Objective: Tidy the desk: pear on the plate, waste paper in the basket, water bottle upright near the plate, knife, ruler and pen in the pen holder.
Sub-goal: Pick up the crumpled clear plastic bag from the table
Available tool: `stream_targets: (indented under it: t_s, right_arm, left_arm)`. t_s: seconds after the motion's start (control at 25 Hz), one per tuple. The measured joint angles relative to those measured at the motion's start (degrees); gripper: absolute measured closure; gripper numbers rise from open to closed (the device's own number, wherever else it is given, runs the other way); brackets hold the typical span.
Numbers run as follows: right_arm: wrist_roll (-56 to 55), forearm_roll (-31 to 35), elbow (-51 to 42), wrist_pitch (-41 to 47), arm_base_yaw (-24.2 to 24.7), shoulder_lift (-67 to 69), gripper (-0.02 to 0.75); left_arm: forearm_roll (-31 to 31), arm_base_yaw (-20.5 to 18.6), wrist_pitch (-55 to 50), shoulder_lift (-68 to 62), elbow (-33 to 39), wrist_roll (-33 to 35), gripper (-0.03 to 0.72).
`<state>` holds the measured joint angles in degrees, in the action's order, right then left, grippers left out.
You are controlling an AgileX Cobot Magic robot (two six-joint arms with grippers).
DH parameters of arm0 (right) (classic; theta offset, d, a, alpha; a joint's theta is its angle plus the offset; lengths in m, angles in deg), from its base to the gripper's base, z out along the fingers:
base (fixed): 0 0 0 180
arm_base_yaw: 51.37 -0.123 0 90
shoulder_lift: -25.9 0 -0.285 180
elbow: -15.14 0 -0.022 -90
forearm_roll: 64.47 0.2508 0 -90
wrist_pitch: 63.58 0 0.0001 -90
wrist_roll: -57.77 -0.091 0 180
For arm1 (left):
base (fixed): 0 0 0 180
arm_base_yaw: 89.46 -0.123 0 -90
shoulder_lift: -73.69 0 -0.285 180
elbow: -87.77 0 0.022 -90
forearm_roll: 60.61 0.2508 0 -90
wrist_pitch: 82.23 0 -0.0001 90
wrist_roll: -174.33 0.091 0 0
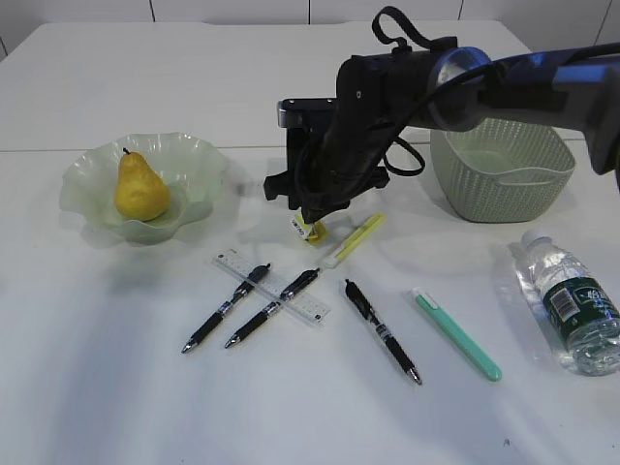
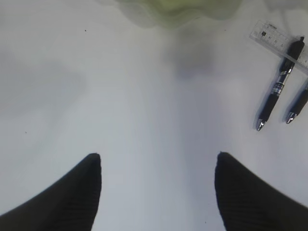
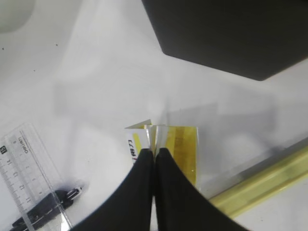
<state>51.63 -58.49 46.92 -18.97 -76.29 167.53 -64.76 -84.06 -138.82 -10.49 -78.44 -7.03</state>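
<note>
On my exterior feed the right end effector [image 1: 312, 225] hangs low over the middle of the white counter [image 1: 116, 387], and its wrist camera shows the two fingers [image 3: 144, 178] pressed together on a folded scrap of yellow-and-white waste paper [image 3: 180, 144] — pinched tight, no gap between the tips. The scrap sits just beside a yellow-green knife [image 1: 355, 239], which lies flat at a slant. Behind the arm stands the black pen holder [image 1: 295, 126], and to the right of it the pale green basket [image 1: 504, 184].

The left end effector [image 2: 158, 161] is spread wide over bare counter — nothing between its fingers.

The pear [image 1: 140, 186] already sits in the wavy green plate [image 1: 199, 160] on the left. The clear ruler [image 1: 273, 289] lies flat with two black pens [image 1: 225, 308] across it; a third black pen [image 1: 382, 331] and a mint-green pen [image 1: 455, 333] lie further right, apart from each other. The water bottle [image 1: 570, 300] lies on its side near the right edge, well apart from the plate.
</note>
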Motion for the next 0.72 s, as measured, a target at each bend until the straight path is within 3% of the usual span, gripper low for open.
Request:
stream_targets:
  t_s: [0.72]
  right_arm:
    - [0.0,-0.34,0.0,5.45,0.0,-5.51,0.748]
  left_arm:
    - [0.0,0.0,0.28,0.0,0.0,0.0,0.168]
